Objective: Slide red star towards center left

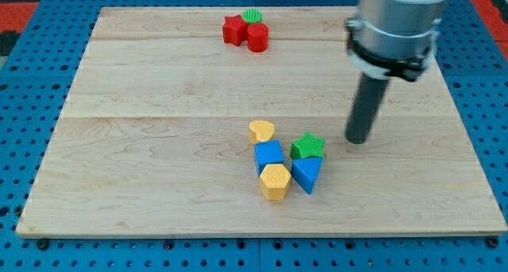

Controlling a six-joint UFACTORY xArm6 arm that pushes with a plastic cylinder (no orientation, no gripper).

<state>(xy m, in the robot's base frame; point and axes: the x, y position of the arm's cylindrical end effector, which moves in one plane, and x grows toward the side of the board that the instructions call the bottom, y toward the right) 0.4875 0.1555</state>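
The red star [233, 29] lies near the view's top, a little left of centre, touching a red cylinder [257, 37] on its right and a small green block [252, 17] behind them. My tip [359, 139] rests on the board at the view's right of centre, far below and to the right of the red star. It stands just right of a green star [307, 147].
A cluster sits below the board's centre: a yellow heart [261, 132], a blue cube [269, 155], a yellow hexagon [275, 181] and a blue triangle [306, 174], beside the green star. The wooden board [143, 145] lies on a blue pegboard.
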